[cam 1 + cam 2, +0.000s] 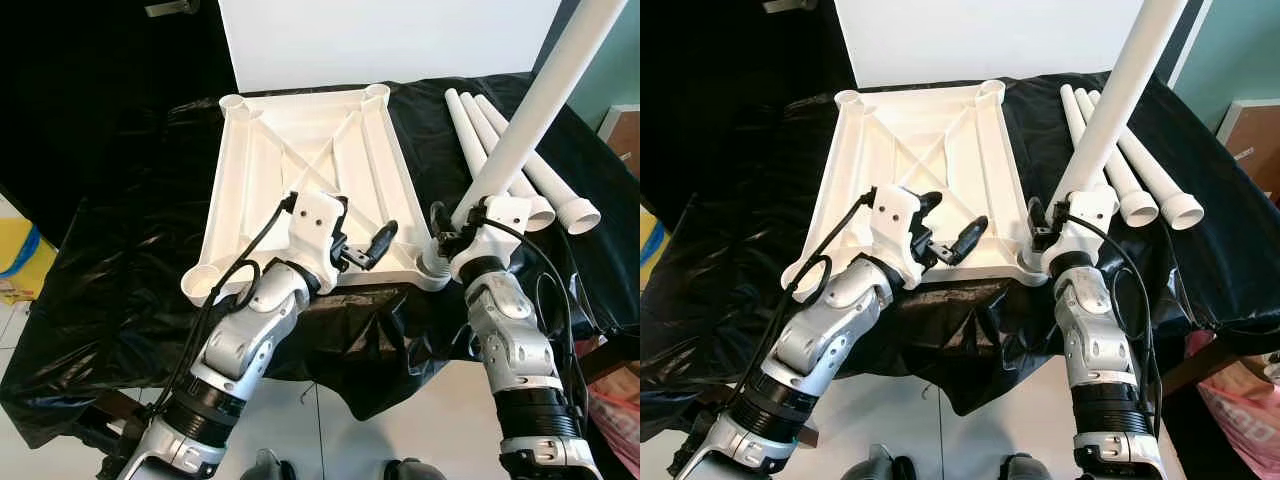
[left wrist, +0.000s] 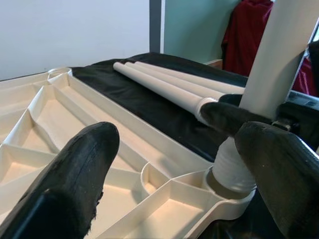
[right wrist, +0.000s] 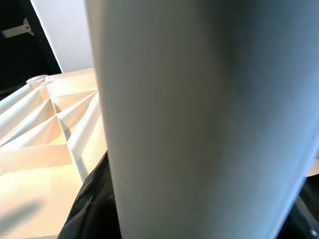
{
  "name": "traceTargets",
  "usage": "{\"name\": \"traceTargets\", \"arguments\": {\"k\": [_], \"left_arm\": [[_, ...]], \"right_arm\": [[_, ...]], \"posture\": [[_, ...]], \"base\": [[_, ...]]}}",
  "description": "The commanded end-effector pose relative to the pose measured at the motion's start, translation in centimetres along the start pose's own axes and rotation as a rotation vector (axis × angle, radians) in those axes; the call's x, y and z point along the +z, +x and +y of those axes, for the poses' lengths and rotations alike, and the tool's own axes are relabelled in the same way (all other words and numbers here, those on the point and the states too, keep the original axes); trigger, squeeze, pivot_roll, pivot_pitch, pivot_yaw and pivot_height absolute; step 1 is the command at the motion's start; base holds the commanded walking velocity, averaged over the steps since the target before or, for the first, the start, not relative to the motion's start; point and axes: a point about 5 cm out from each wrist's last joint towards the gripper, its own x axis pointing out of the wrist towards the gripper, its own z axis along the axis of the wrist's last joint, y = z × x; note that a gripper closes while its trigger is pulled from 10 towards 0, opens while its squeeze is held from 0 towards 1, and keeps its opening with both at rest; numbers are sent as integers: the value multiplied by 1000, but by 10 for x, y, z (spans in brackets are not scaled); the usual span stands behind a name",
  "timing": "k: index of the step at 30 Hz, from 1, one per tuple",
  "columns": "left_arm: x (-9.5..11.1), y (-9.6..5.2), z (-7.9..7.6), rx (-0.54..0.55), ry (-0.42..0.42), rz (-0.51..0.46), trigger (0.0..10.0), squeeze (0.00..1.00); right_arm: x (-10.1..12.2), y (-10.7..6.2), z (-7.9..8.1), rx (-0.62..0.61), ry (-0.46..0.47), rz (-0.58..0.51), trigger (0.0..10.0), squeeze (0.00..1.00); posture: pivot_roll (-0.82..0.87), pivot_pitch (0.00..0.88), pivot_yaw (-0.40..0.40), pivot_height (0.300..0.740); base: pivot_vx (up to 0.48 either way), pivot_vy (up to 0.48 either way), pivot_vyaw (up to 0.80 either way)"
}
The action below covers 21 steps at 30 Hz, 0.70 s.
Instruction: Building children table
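Inverted tabletop (image 1: pixel 310 160) lies on black sheet (image 1: pixel 120 280). Right gripper (image 1: pixel 452 228) clenches first leg (image 1: pixel 530 120) seated in near-right socket; three legs (image 1: pixel 520 165) wait beside. Left gripper (image 1: pixel 365 245) is released.

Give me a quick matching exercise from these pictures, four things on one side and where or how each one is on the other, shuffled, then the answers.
1. tabletop
2. held leg
3. spare legs
4. left gripper

A. lying side by side on the black cloth
B. standing in the near right corner socket
C. open over the near edge
D. upside down, ribs up

Pairs: 1-D, 2-B, 3-A, 4-C
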Motion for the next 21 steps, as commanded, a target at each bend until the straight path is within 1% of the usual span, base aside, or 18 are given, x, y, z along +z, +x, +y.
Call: {"name": "traceTargets", "arguments": {"k": [1,5,6,13,21], "left_arm": [[-4,-3,-10,-144,6,26,10000,0],[-5,-4,-11,-151,8,30,10000,0],[-5,-4,-12,-155,7,35,10000,0],[-5,-6,-13,-158,8,42,10000,0],[-6,-9,-16,-180,-1,57,10000,0]], "right_arm": [[-8,-3,-2,0,9,20,10000,0],[-11,-4,0,15,8,16,10000,0],[-14,-7,3,47,-14,-3,10000,0],[-18,-13,8,101,-62,-54,10000,0],[-26,-16,10,115,-65,-42,10000,0]], "posture": [[-125,70,30,740],[-125,70,30,740],[-123,73,29,740],[-119,79,29,740],[-120,88,33,740]], "base": [[0,0,0],[0,0,0],[0,0,0],[0,0,0],[0,0,0]]}}
